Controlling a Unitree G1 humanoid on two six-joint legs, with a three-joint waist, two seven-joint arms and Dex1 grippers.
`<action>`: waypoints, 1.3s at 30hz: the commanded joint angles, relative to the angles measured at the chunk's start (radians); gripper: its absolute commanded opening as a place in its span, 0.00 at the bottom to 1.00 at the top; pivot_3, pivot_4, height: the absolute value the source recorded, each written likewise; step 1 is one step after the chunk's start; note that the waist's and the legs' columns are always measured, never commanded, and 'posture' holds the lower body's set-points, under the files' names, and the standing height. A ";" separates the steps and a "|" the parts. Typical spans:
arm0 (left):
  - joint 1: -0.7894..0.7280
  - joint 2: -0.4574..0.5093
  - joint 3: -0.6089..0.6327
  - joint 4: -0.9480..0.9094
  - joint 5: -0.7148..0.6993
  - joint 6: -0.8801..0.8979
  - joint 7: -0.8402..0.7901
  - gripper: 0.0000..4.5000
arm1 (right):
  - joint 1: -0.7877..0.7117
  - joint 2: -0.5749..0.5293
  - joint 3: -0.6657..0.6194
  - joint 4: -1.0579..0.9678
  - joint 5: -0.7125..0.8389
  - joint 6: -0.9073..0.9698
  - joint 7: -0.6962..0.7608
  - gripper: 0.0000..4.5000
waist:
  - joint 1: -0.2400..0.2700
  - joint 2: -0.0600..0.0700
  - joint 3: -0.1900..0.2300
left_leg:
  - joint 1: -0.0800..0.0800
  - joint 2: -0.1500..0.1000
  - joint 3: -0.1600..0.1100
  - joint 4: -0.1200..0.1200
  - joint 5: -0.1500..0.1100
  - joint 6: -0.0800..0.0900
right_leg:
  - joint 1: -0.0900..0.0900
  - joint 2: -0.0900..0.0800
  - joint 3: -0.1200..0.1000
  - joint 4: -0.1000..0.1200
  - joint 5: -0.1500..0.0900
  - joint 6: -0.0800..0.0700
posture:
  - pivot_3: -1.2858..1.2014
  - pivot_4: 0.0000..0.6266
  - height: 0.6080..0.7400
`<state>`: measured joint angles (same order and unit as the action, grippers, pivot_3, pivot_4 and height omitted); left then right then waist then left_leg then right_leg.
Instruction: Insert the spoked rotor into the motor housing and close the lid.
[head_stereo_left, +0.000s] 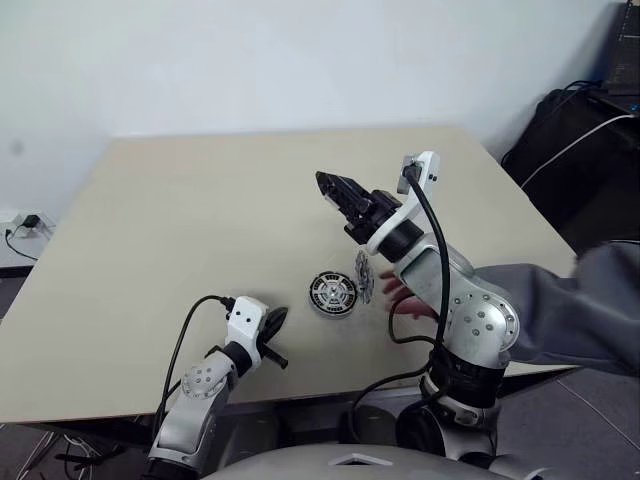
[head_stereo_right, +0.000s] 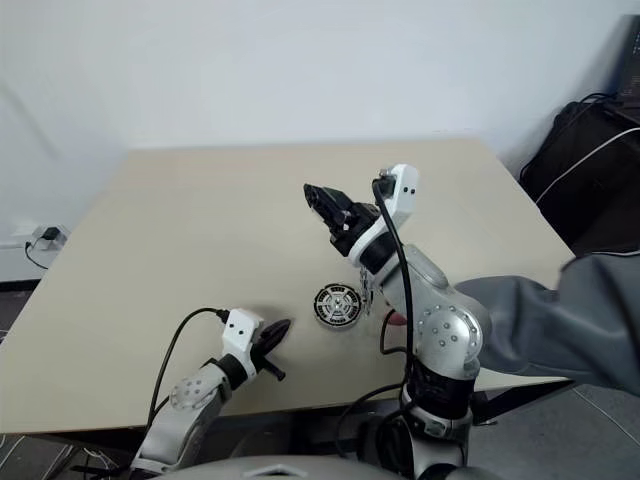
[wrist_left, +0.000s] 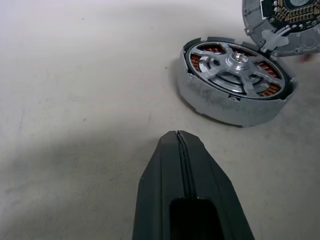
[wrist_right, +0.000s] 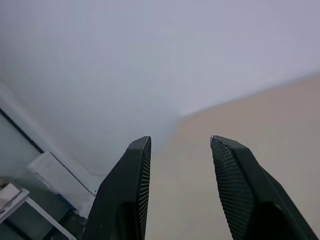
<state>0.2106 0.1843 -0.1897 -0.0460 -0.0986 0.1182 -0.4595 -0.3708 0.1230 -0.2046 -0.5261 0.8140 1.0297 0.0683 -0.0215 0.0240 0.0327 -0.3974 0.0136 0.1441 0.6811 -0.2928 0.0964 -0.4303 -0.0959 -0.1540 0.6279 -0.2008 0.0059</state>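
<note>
The motor housing (head_stereo_left: 332, 294) lies flat on the table, in front of and between my arms. The spoked rotor (wrist_left: 235, 67) sits inside it, and copper windings show between the silver spokes. The grey lid (head_stereo_left: 364, 277) stands on edge against the housing's right side, with a person's hand (head_stereo_left: 400, 295) right behind it. My left gripper (head_stereo_left: 280, 318) rests shut and empty near the table's front edge, pointing at the housing from a short way off. My right gripper (head_stereo_left: 325, 185) hangs open and empty, raised well above the table beyond the housing.
The person's grey sleeve (head_stereo_left: 560, 310) reaches in from the right, behind my right arm. The tan table (head_stereo_left: 180, 220) stretches wide to the left and back. A dark bag (head_stereo_left: 570, 150) with cables stands off the table's right side.
</note>
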 joint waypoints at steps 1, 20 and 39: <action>-0.016 0.003 -0.004 -0.018 -0.006 -0.006 -0.007 0.00 | 0.008 0.001 0.022 -0.033 0.045 -0.031 -0.005 0.45 | 0.000 0.000 0.000 | 0.000 0.000 0.000 0.000 0.000 0.000 | 0.000 0.000 0.000 0.000 0.000 0.000 | 0.52 0.00 1.00; -0.004 0.002 -0.002 -0.026 -0.006 -0.004 -0.001 0.00 | 0.035 -0.056 0.063 -0.006 0.106 -0.045 -0.034 0.45 | 0.004 0.000 0.000 | 0.000 0.000 0.000 0.000 0.000 0.000 | 0.000 0.000 0.000 0.000 0.000 -0.001 | 0.52 0.00 1.00; -0.004 0.000 -0.002 -0.024 -0.006 -0.002 0.000 0.00 | 0.030 -0.485 0.432 -0.069 -0.220 -0.186 0.226 0.45 | 0.010 0.000 0.001 | 0.000 0.000 0.000 0.001 -0.001 0.002 | 0.000 -0.001 0.000 -0.001 -0.002 -0.003 | 0.52 0.00 1.00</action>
<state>0.2150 0.1855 -0.1897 -0.0461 -0.0984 0.1235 -0.4589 -0.3294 -0.3108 0.1434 -0.5402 0.6894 0.9226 0.2153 -0.0116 0.0235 0.0333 -0.3976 0.0132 0.1444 0.6824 -0.2943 0.0993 -0.4299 -0.0970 -0.1545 0.6266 -0.2030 0.0028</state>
